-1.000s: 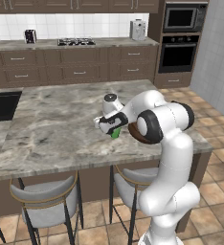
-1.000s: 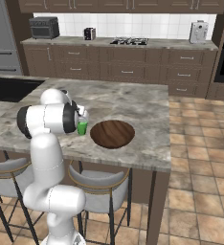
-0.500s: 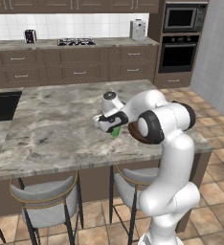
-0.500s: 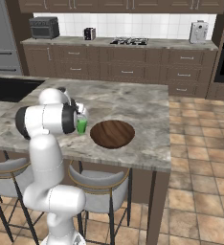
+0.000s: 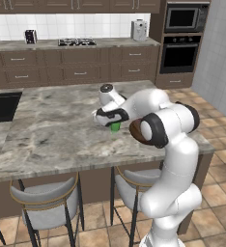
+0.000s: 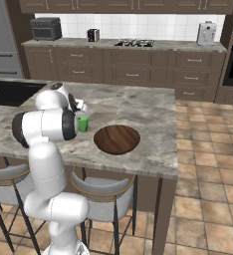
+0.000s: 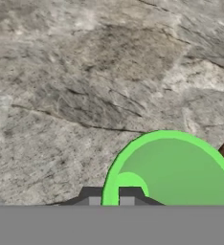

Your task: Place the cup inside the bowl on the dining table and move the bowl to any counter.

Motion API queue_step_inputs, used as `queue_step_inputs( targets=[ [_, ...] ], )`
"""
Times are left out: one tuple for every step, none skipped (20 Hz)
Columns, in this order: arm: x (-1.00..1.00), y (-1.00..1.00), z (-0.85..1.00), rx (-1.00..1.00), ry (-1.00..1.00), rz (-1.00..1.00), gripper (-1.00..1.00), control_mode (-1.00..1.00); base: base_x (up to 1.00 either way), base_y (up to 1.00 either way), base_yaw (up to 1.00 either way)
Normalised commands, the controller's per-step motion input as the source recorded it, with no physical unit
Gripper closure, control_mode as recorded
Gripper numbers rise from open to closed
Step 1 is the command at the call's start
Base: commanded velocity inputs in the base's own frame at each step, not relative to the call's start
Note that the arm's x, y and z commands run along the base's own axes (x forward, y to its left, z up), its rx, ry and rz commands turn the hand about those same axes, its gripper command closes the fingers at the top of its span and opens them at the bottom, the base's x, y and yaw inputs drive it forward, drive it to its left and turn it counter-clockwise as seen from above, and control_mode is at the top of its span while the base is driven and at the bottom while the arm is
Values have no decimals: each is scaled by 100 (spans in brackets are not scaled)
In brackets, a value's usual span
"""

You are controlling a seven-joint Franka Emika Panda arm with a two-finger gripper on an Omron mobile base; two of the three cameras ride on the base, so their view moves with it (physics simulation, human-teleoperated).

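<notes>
Over the last second the cup (image 6: pixel 82 122) has risen slightly off the tabletop (image 6: pixel 138 107), jaws clamped on its rim, hanging just left of the bowl (image 6: pixel 117 139), so by my reckoning the lift is still under way and more rising comes next.

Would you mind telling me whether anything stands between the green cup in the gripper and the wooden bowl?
Nothing visible does. The gripper is shut on the cup, and only bare marble of the dining table lies between it and the bowl close beside it. The bowl looks empty.
</notes>
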Motion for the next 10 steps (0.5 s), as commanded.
queue_step_inputs(
  targets=[
    [0,0,36,-6,11,0,100,-100,0,0,0],
    [-1,0,31,-6,12,0,100,-100,0,0,0],
    [-1,0,29,-6,12,0,100,-100,0,0,0],
    [0,0,26,-5,13,0,100,-100,0,0,0],
    [0,0,23,-5,14,0,100,-100,0,0,0],
    [0,0,16,-3,14,0,100,-100,0,0,0],
    [0,0,12,-4,13,0,100,-100,0,0,0],
    [0,0,9,-4,13,0,100,-100,0,0,0],
    [0,0,9,-3,12,0,100,-100,0,0,0],
    [0,0,15,-4,13,0,100,-100,0,0,0]
  ],
)
